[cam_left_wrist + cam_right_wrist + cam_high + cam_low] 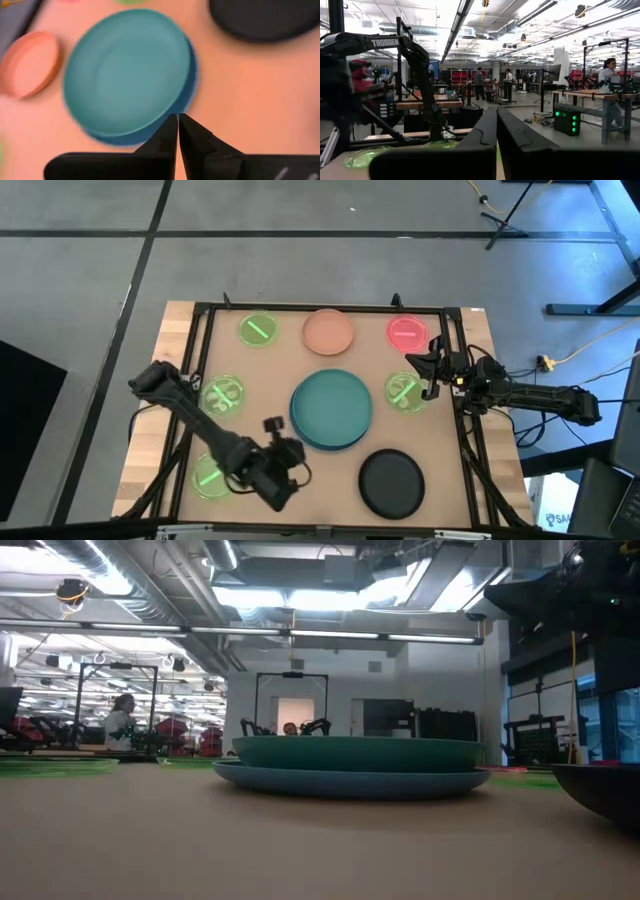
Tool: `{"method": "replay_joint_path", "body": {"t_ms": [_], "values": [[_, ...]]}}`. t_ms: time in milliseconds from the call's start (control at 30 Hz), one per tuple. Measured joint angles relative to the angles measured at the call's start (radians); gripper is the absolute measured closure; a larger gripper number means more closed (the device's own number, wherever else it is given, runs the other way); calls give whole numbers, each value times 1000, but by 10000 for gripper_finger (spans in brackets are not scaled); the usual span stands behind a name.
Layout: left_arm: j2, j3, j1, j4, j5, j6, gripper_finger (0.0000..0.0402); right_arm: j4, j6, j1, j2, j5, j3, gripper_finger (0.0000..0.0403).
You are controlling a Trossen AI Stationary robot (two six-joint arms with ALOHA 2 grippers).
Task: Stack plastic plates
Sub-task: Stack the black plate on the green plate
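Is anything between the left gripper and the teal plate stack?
Nothing visible: the left gripper, fingers shut, sits just off the edge of the teal plate, which lies on the blue plate; bare table between.

A teal plate (331, 404) sits stacked on a blue plate (330, 444) at the table's centre, ringed by separate peach (328, 331), black (391, 483), pink-red (406, 332) and four translucent green plates (259, 330).
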Motion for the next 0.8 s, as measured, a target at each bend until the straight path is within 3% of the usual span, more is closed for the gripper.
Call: {"method": "replay_joint_path", "body": {"t_ms": [200, 433, 633, 800], "values": [[-77, -6, -51, -173, -14, -265, 376, -2, 0, 0, 0, 0, 0, 400], [-101, -6, -85, -294, 110, -467, 293, -2, 0, 0, 0, 0, 0, 400], [-101, -6, -91, -318, 237, -559, 223, -5, 2, 0, 0, 0, 0, 400], [-100, -6, -81, -321, 212, -551, 198, -5, 7, 0, 0, 0, 0, 400]]}}
